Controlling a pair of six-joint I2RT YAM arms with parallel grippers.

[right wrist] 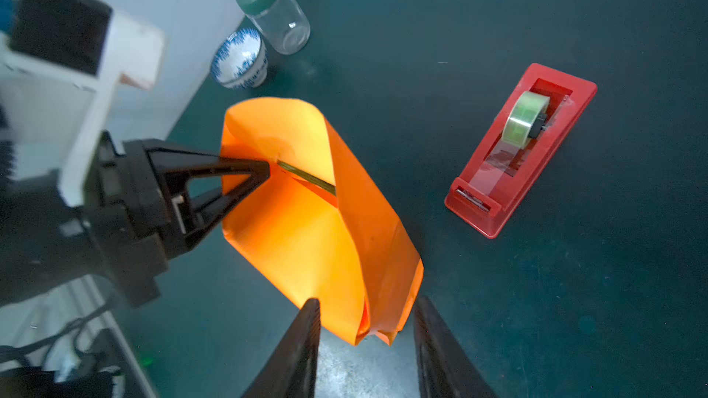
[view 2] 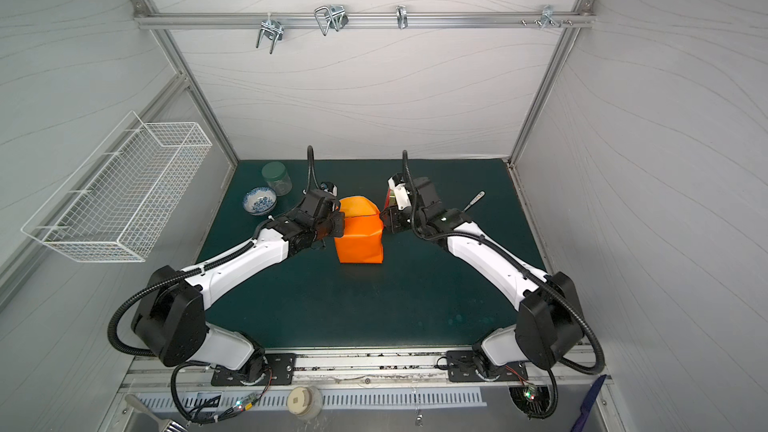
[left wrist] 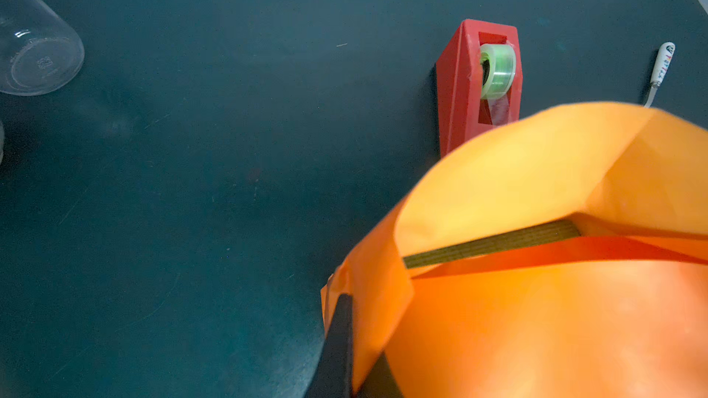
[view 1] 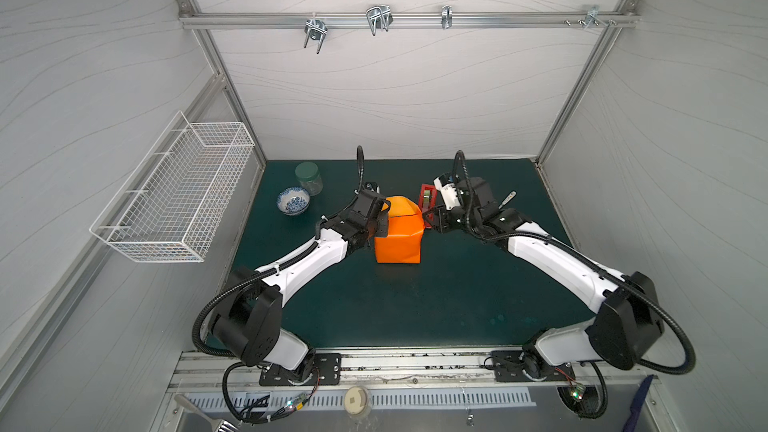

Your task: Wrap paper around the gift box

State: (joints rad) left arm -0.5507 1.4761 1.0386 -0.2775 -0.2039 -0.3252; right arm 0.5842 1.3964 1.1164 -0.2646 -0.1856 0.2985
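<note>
Pressed together on paper (view 1: 399, 238) flap, beside exposed gift box (left wrist: 490, 247) edge: left gripper (right wrist: 266, 169). Spread around paper's folded end, contact unclear: right gripper (right wrist: 367, 300). Box loosely wrapped, mid surface (view 1: 415, 305), nearer far edge; red tape dispenser (right wrist: 521, 147) just beside.

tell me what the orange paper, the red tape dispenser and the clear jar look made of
Paper: thin glossy sheet, likely coated paper; it holds sharp creases and light glows through it.
Tape dispenser: smooth red moulded plastic, by its even colour and soft sheen.
Jar: clear glass or plastic, cannot tell which; see-through walls with bright highlights.
</note>
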